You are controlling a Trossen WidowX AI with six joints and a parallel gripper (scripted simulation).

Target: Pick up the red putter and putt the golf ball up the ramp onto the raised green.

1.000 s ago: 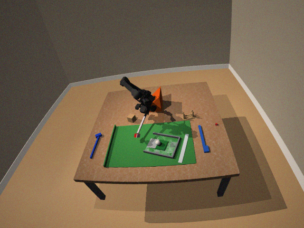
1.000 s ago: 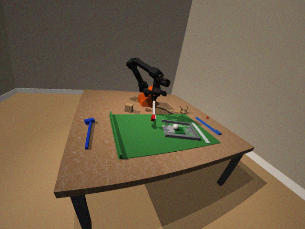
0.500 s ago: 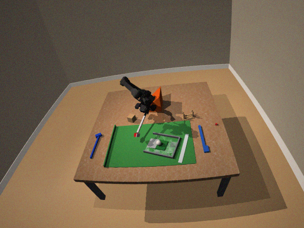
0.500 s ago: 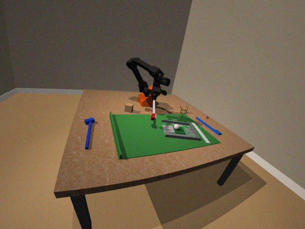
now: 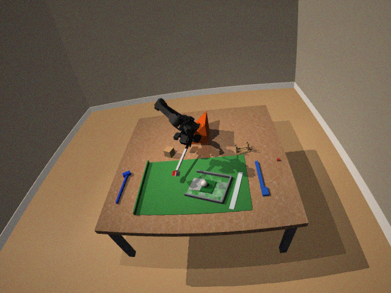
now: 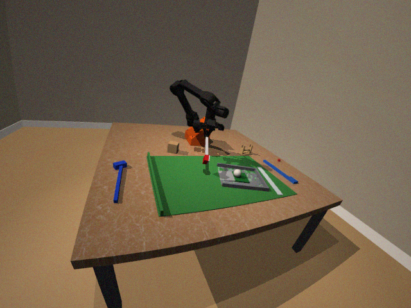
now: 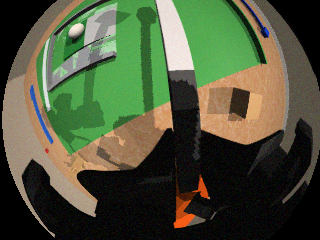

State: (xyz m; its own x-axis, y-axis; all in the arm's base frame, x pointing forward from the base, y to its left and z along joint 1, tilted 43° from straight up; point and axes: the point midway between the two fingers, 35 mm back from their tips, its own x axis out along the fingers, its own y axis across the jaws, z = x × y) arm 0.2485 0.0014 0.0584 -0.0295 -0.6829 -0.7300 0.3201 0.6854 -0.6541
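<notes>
My gripper is shut on the red putter's handle. The putter's pale shaft slopes down to its red head. The head hangs a little above the green mat, its shadow apart from it, left of the ramp. The head is out of the wrist view. The white golf ball is where the grey ramp meets the dark raised green, clear of the putter. Whether it is moving, I cannot tell.
Dark rails edge the ramp area. A white strip lies right of it. Blue clubs lie either side of the mat. A wooden block and small wooden frame stand behind the mat.
</notes>
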